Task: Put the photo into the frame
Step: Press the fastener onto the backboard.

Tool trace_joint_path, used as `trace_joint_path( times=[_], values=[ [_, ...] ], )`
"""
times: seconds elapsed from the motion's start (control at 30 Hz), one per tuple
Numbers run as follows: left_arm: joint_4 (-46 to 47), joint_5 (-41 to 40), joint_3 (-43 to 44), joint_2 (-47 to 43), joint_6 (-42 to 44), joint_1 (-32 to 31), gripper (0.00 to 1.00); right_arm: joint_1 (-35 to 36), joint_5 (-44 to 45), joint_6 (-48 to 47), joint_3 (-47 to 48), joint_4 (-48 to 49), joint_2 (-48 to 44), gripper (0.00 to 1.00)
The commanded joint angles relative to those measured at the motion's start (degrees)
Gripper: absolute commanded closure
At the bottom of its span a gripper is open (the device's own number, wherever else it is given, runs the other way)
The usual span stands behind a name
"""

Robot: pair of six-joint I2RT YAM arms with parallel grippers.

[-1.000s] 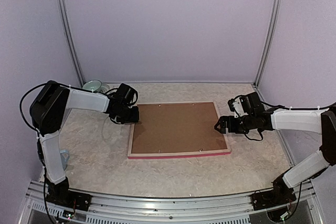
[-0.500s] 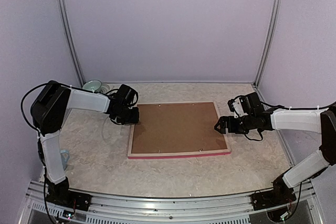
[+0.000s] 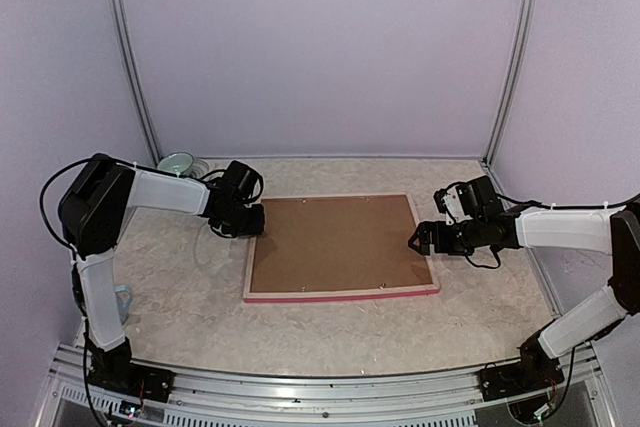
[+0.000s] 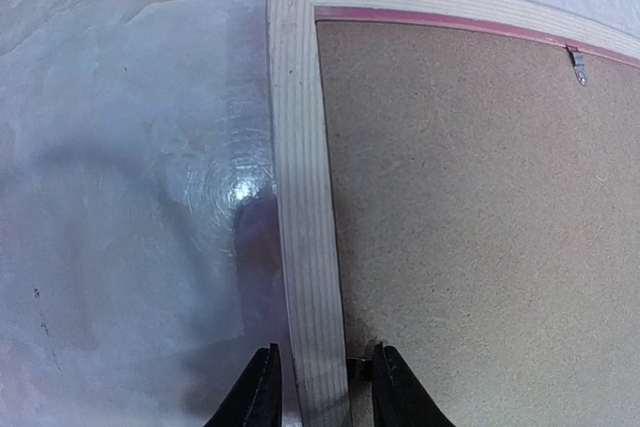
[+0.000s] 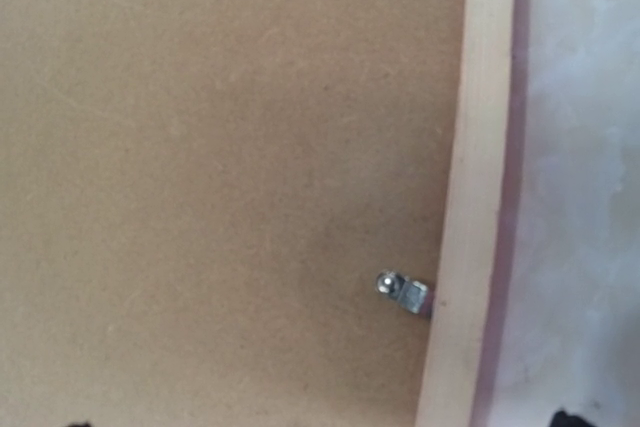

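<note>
The frame [image 3: 340,293] lies face down in the middle of the table, pale wood rails up and a pink edge along its near side. A brown backing board [image 3: 335,242] fills it. The photo is hidden. My left gripper [image 3: 255,219] is at the frame's left rail [image 4: 300,197]. Its narrowly open jaws [image 4: 322,387] straddle the rail, with a small dark tab beside the inner finger. My right gripper [image 3: 415,240] hovers wide open over the right rail [image 5: 475,197], just above a metal retaining clip [image 5: 403,293].
A pale green bowl [image 3: 178,163] sits at the back left corner near the wall. Another metal clip [image 4: 577,64] shows on the frame's far rail. Bare marbled tabletop [image 3: 190,287] surrounds the frame.
</note>
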Motion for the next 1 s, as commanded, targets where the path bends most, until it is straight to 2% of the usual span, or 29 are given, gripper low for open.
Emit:
trace_joint_path(
  times=[0.0,0.6,0.77,0.97],
  values=[
    [-0.9,-1.2,0.1,1.1,0.4,-0.2,0.69,0.4,-0.1,0.4,-0.2,0.9,0.2,0.01],
    [-0.8,-1.6,-0.2,0.8,0.3,0.0,0.76,0.4,-0.1,0.4,-0.3,0.7,0.0,0.01],
    [-0.7,-1.4,-0.2,0.8,0.2,0.0,0.75,0.4,0.0,0.3,-0.3,0.6,0.1,0.01],
    [-0.5,-1.7,-0.1,-0.9,-0.4,0.1,0.42,0.4,0.0,0.3,-0.3,0.6,0.3,0.01]
  ],
)
